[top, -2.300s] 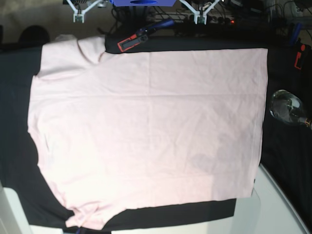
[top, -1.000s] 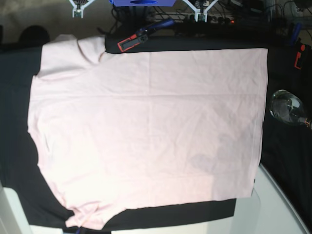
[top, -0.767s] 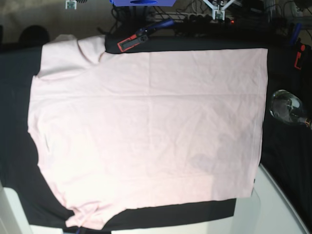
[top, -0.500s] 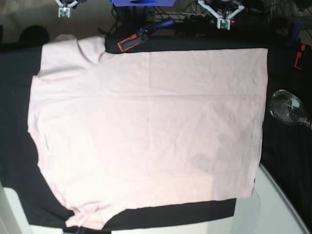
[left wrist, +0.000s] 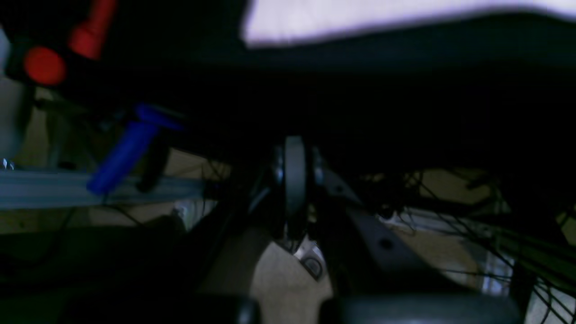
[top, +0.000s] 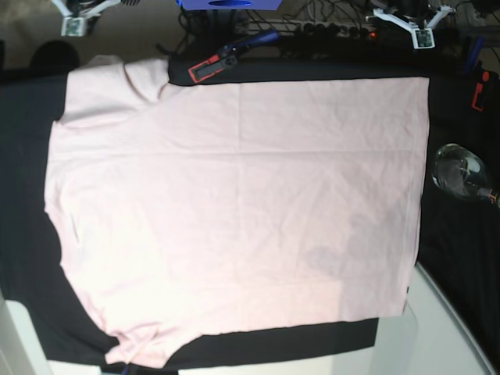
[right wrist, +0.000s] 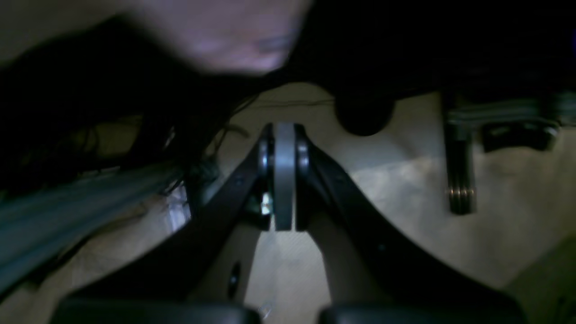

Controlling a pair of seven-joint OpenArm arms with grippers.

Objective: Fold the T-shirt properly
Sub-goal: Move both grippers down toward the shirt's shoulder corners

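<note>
Starting out: T-shirt [top: 234, 211] flat on desk, unfolded; both jaws pressed together, empty. Next: spread them, grab hem.

T-shirt [top: 234, 211] unobstructed, clamp [top: 226, 56] behind, glass bottle [top: 461, 173] beside

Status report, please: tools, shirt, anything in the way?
Left tool and right tool shut, empty. T-shirt flat, unfolded. Glass bottle beside hem.

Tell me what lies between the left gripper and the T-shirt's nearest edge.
In the base view, only a bare strip of black table cloth and cables separate the left gripper from the T-shirt.
</note>
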